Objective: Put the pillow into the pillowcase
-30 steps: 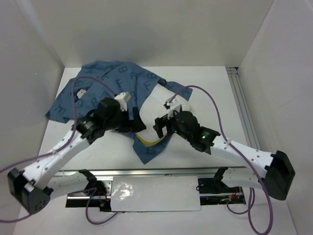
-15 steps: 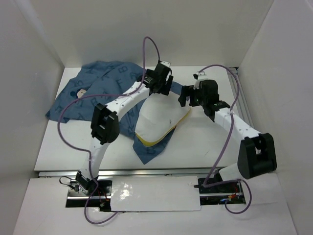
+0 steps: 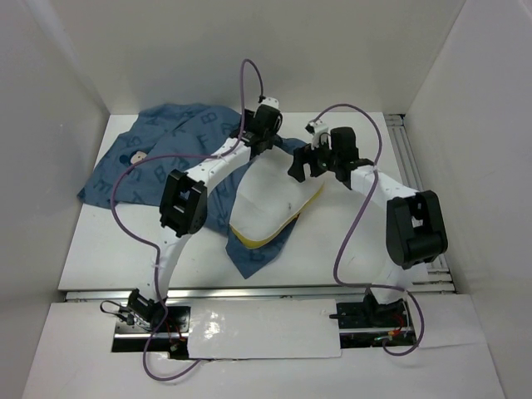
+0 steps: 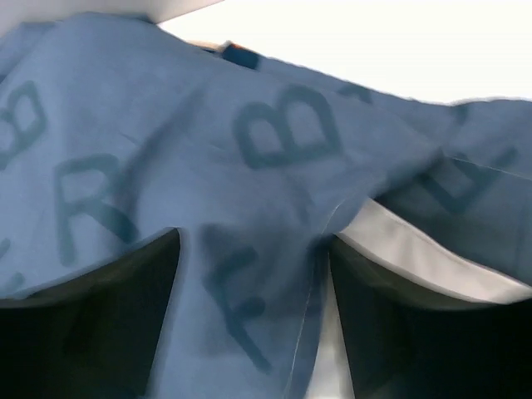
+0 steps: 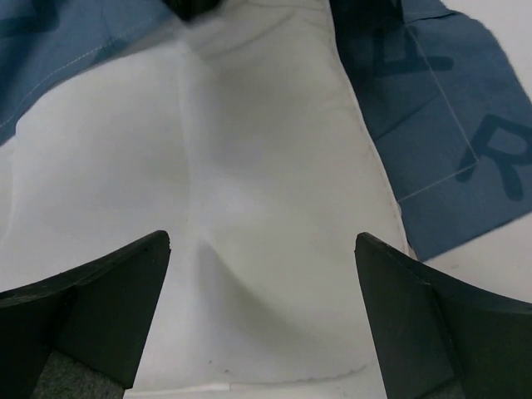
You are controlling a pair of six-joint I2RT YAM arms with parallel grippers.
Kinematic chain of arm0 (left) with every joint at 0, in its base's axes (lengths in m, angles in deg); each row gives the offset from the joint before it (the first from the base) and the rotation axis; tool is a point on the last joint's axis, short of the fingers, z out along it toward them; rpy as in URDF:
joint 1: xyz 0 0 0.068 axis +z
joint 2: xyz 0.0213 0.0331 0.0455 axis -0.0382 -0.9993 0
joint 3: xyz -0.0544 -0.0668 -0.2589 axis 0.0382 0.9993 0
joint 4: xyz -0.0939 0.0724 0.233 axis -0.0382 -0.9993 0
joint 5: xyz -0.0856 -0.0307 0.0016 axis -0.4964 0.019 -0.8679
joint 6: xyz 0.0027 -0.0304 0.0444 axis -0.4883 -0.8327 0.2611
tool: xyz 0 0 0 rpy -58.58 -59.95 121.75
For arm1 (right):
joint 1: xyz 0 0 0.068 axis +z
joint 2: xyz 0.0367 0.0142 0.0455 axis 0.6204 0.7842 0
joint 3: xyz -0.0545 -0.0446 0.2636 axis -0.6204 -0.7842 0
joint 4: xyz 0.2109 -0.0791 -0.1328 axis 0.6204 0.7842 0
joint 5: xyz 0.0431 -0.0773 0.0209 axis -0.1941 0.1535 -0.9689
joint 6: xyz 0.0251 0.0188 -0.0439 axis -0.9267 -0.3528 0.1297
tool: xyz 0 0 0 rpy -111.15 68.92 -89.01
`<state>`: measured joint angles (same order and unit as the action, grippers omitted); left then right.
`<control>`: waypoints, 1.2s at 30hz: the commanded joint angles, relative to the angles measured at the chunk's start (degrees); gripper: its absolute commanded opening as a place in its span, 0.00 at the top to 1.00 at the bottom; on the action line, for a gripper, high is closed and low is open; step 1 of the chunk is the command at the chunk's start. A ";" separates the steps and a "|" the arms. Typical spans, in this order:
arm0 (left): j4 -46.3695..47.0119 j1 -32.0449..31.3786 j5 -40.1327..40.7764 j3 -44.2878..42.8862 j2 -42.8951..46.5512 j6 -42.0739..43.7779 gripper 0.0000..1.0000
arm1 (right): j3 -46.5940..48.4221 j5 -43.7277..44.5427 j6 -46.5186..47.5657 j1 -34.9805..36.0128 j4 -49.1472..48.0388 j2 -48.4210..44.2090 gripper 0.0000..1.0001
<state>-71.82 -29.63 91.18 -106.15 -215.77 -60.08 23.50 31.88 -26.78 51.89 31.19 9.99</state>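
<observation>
The cream-white pillow (image 3: 268, 193) lies mid-table, its yellow band (image 3: 264, 237) showing at the near edge. Its left and far parts are tucked under the blue lettered pillowcase (image 3: 162, 158), which spreads to the back left. My left gripper (image 3: 263, 143) is at the pillow's far edge, over the pillowcase's hem. In the left wrist view the gripper (image 4: 253, 241) is open, with blue pillowcase (image 4: 249, 150) fabric lying between the fingers and the white pillow (image 4: 416, 249) to the right. My right gripper (image 3: 302, 165) is open over the pillow's far right corner. The right wrist view shows the open gripper (image 5: 262, 241) above the pillow (image 5: 249, 166), with the pillowcase (image 5: 432, 108) at the right.
White walls enclose the table on the left, back and right. A metal rail (image 3: 413, 174) runs along the right side. Purple cables (image 3: 366, 199) loop above both arms. A corner of the pillowcase (image 3: 253, 258) sticks out under the pillow's near edge.
Both arms have swung from the pillow's near side to its far edge. In the last half second the right gripper moved left over the pillow's corner.
</observation>
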 commanded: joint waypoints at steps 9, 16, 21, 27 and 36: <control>7.26 0.17 -4.65 -1.85 -1.09 3.70 1.00 | 16.22 -8.82 10.89 0.17 9.05 16.09 0.07; 7.88 -0.36 -11.08 2.20 8.13 2.56 1.00 | 20.64 -4.35 12.50 4.12 13.30 20.44 1.00; 4.72 -1.58 -14.33 3.42 14.19 2.56 1.00 | 8.54 -3.74 6.99 6.14 -2.41 8.77 1.00; 0.77 -6.06 -12.93 7.38 22.81 1.68 1.00 | -6.32 1.18 5.11 10.45 -24.23 -7.15 1.00; -6.00 -10.81 -18.11 11.76 31.87 -3.58 1.00 | -19.62 12.42 -4.99 15.81 -52.62 -16.75 1.00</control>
<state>-78.57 -38.78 77.69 -96.07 -188.07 -60.01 3.70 39.10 -27.46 65.48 -1.85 -4.98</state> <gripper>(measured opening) 0.026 0.020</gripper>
